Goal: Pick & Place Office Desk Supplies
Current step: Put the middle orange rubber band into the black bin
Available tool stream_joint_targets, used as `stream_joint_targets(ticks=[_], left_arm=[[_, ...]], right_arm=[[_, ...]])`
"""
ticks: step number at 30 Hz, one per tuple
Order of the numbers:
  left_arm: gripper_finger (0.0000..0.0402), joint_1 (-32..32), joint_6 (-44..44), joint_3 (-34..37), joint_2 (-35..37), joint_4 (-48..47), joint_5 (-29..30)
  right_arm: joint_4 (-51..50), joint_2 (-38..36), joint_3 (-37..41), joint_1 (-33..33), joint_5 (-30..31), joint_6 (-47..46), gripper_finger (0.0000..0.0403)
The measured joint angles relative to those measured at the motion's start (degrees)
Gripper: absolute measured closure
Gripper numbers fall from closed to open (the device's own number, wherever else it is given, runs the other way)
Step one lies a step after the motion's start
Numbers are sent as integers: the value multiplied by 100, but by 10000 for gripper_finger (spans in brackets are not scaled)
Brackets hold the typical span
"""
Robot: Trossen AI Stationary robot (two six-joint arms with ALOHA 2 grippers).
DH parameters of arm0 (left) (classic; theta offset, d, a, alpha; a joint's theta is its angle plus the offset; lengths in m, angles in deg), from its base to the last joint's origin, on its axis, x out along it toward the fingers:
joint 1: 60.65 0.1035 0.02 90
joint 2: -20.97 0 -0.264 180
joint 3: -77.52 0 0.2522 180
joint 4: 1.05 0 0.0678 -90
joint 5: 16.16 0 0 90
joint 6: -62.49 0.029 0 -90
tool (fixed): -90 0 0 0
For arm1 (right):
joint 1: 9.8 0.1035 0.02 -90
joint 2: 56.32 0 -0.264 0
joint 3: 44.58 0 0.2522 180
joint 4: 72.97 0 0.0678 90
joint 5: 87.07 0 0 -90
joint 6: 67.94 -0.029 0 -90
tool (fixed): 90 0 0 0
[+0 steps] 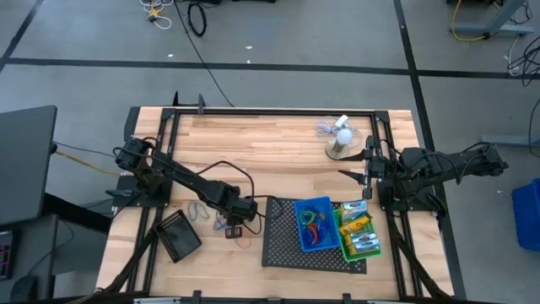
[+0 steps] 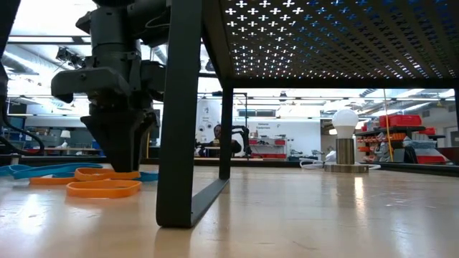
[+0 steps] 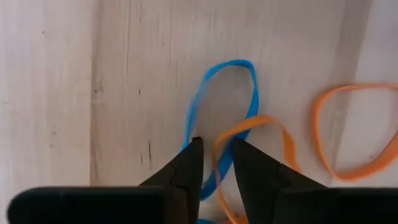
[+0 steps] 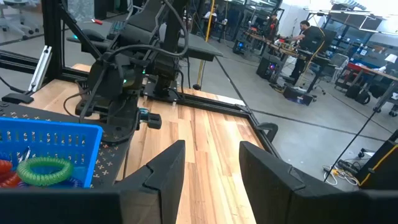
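Several rubber-band loops lie flat on the wooden table. A blue loop (image 3: 225,93) and an orange loop (image 3: 261,127) cross under my left gripper (image 3: 216,152), which points down at the table and is part open around them; it also shows in the high view as my left gripper (image 1: 234,226). Another orange loop (image 3: 354,134) lies beside them. A blue bin (image 1: 314,224) with coloured loops and a green bin (image 1: 359,232) with green-white boxes stand on the black mesh tray (image 1: 283,245). My right gripper (image 4: 211,168) hovers open at the table's right side, holding nothing. My left gripper comes from above, pointing down, its fingertips (image 3: 198,149) at the table top. A strand of the orange loop (image 3: 217,152) and a strand of the blue loop (image 3: 211,180) run between the two fingers. Both loops lie flat and slack on the table.
A black bin (image 1: 179,236) stands near the front left, close to my left gripper. A small lamp with a white bulb stands at the far right. The tray's leg (image 2: 183,143) rises just beside the loops in the low view.
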Motion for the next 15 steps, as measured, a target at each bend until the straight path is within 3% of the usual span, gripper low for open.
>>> stream_joint_targets(ticks=[4,9,15], left_arm=[[317,-7,15,-44,42,-80,135],[385,-88,99,-228,141,-294,340],[397,-269,41,-278,161,-365,331]], right_arm=[[2,2,0,0,0,13,242],[2,0,0,-2,2,21,242],[9,0,0,-2,2,21,242]])
